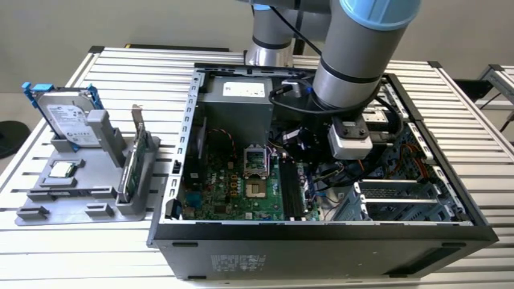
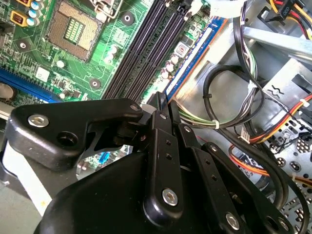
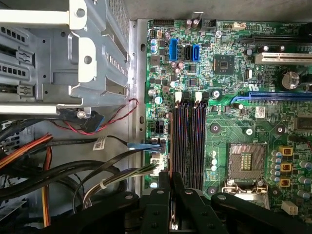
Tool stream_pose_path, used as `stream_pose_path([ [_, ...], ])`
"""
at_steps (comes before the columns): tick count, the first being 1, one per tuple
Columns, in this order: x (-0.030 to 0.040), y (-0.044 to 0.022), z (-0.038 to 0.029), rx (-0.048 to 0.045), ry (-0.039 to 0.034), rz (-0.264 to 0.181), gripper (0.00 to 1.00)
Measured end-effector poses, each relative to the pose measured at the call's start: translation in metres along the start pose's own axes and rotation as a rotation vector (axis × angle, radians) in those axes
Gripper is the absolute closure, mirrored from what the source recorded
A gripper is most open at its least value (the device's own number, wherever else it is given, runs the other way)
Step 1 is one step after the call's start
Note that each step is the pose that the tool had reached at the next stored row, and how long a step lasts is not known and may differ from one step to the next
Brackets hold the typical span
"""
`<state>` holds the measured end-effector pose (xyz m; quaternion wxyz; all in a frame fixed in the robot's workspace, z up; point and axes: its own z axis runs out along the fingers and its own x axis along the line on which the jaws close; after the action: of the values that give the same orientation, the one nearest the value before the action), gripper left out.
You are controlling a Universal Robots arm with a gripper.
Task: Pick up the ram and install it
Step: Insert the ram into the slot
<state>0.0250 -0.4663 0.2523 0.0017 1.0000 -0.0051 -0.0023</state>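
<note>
I've got the gripper [image 2: 163,103] down inside the open computer case [image 1: 321,232], its claw pressed together on the end of the ram [image 2: 194,54], a blue stick that runs edge-on along the outermost of the black memory slots [image 3: 187,141], on the cable side. In the exterior view the parts tray [image 1: 48,198] sits outside the case at its 9 o'clock, holding the hard drive [image 1: 68,123] and a green card [image 1: 132,165]

Computer case [image 1: 321,232] mid-table, parts stand [image 1: 88,198] at the exterior view's left, arm [image 1: 353,60] above case
</note>
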Motion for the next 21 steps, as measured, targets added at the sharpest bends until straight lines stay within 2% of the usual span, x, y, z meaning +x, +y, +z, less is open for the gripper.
stream_pose_path([
  [8, -0.0011, 0.0013, 0.0005, -0.0002, 0.0000, 0.000, 1.00],
  [21, -0.0055, 0.0044, 0.0053, -0.0003, -0.0001, 0.000, 1.00],
])
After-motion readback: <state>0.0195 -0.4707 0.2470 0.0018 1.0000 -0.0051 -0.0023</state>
